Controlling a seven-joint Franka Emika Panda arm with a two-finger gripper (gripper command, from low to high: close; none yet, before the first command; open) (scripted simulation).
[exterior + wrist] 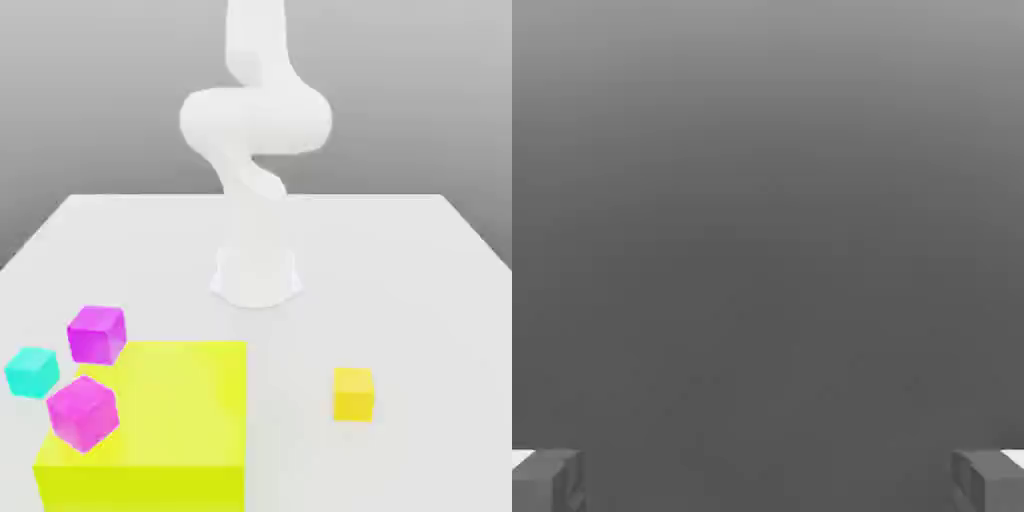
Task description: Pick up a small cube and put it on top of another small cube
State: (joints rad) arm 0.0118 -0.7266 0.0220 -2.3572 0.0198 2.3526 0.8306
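The small yellow cube [353, 393] sits alone on the white table toward the exterior view's right front. Two magenta cubes lie at the exterior view's left: one [97, 334] on the back-left part of the large yellow block, the other [82, 411] resting on that block's near-left part. A small cyan cube [32, 371] stands beside them. The white arm [255, 150] rises from its base at the table's middle back, far from all the cubes. In the hand view my gripper [768, 480] is open, its two grey fingertips [547, 480] wide apart with nothing between them, facing plain grey background.
A large flat yellow block [160, 420] fills the front left of the table [400, 260]. The arm's base [256, 275] stands mid-table behind it.
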